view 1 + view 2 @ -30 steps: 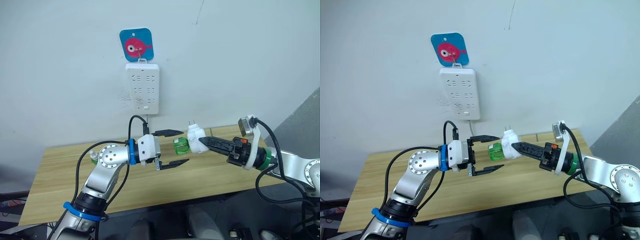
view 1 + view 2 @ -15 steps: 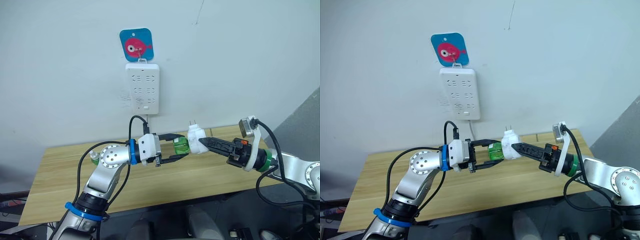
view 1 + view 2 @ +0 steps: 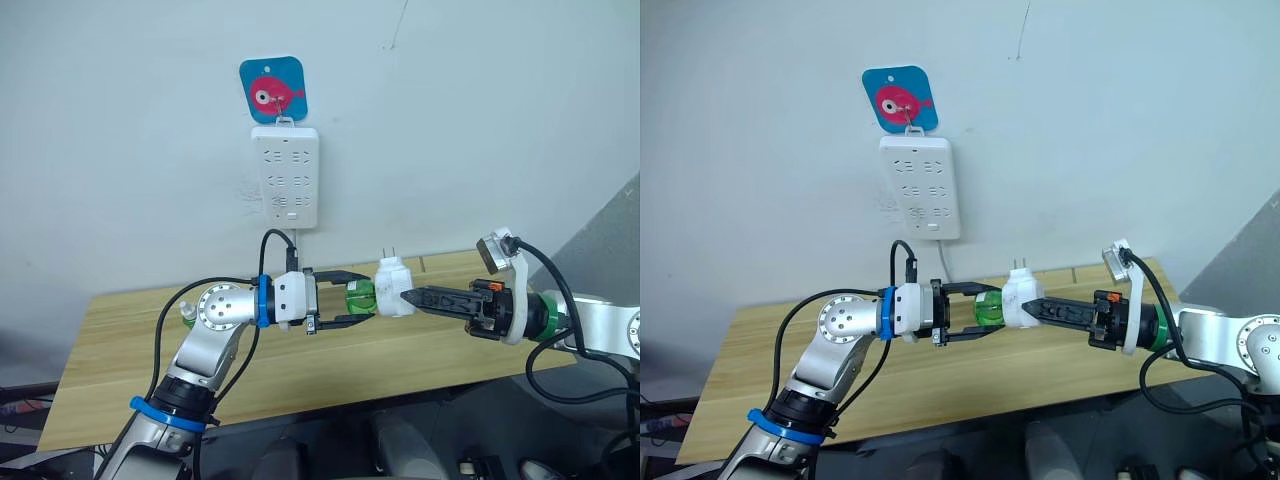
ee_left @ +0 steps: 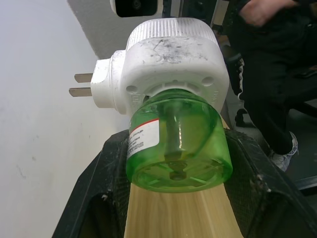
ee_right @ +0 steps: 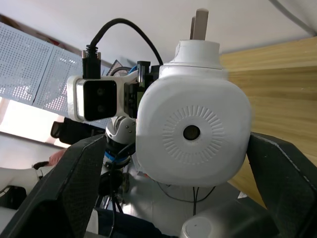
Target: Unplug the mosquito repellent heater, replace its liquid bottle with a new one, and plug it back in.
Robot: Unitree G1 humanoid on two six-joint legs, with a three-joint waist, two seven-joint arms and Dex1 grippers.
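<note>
The mosquito repellent heater (image 3: 394, 287) is off the wall and held in mid-air above the wooden table (image 3: 120, 350), below the white power strip (image 3: 285, 176) that hangs under a blue fish sticker (image 3: 272, 89). The right gripper (image 3: 418, 297) has its jaws open at the heater's white body from the vent-hole side, with the two prongs (image 4: 81, 85) pointing up toward the wall. The left gripper (image 3: 358, 298) has its jaws closed narrow on the green liquid bottle (image 3: 360, 296) that sticks out of the heater's underside; in the left wrist view the bottle (image 4: 178, 146) sits squarely between the two black fingers (image 4: 106, 193), base toward the camera and neck still seated in the heater's socket. The main risk from here is probably the separation itself: if the bottle is threaded and the left gripper pulls straight instead of turning, the heater could be dragged out of the right jaws, which are open now and would have to grip a smooth, rounded shell (image 5: 190, 131) that offers little purchase. Twisting with the two grippers off-axis could likewise lever the heater sideways in that hold, or make the smooth bottle slip in the left jaws. Both pieces hang clear of the table, so either one, once lost, would fall and might roll off the edge or spill liquid from the open neck. Squeezing the thin bottle too hard is a lesser worry. A person's hand and dark clothing show behind the heater in the left wrist view, well clear of both grippers.
</note>
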